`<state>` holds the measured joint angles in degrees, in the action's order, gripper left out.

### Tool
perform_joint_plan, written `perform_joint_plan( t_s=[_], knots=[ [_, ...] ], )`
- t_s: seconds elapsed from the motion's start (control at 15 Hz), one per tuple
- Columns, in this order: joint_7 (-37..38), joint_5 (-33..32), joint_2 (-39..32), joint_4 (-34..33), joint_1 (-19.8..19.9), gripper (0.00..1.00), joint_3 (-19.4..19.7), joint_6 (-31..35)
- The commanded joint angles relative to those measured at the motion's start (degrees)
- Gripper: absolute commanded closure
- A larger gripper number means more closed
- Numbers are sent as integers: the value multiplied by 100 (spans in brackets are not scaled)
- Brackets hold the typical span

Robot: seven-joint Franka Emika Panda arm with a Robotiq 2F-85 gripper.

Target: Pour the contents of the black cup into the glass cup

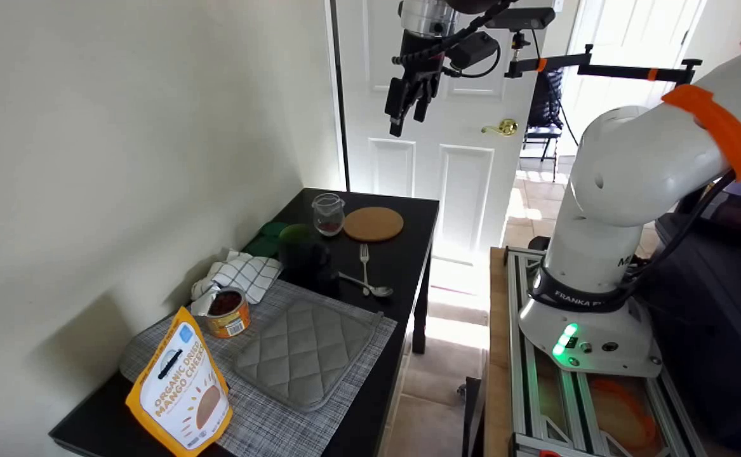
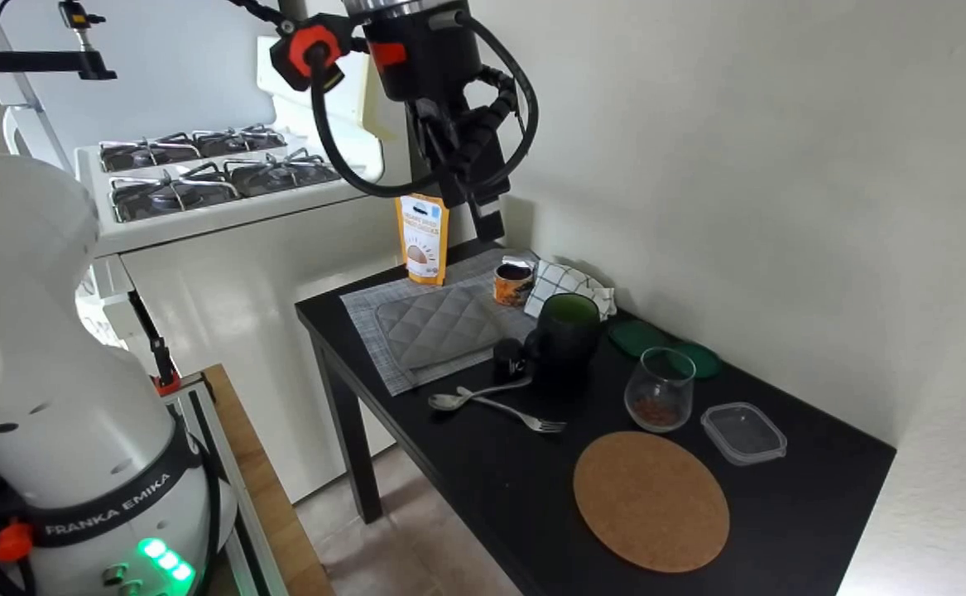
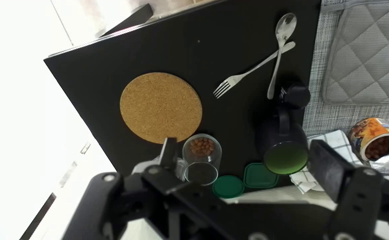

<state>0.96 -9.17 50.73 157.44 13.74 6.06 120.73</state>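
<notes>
The black cup, a dark mug with a green inside, stands upright on the black table in both exterior views (image 1: 302, 255) (image 2: 564, 341) and in the wrist view (image 3: 269, 136). Its handle faces the crossed cutlery; shadow in the mug hides any contents. Beside the cork mat is the glass cup (image 1: 328, 216) (image 2: 659, 399) (image 3: 211, 159), upright with a small layer of reddish-brown beans or nuts at its bottom. High above the table hangs my gripper (image 1: 408, 120) (image 3: 244, 146), its fingers spread wide and nothing between them, touching neither cup.
A small black container (image 3: 296, 95) touches or nearly touches the mug's handle side. Around lie a spoon (image 2: 448, 402), fork (image 2: 540, 425), round cork mat (image 2: 652, 501), green lids (image 3: 228, 186), clear plastic box (image 2: 743, 432), checked towel (image 1: 249, 273), opened can (image 1: 229, 320) and mango pouch (image 1: 183, 393).
</notes>
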Motion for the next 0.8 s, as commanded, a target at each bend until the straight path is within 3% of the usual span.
perform_joint_plan(
  t_s=[0.0,0.4,0.73],
  knots=[
    [80,59,-98,-23,-67,0,30,85],
    [628,808,-1440,-22,-460,0,-139,1589],
    [920,769,-3018,-437,-386,0,-273,1665]
  ],
)
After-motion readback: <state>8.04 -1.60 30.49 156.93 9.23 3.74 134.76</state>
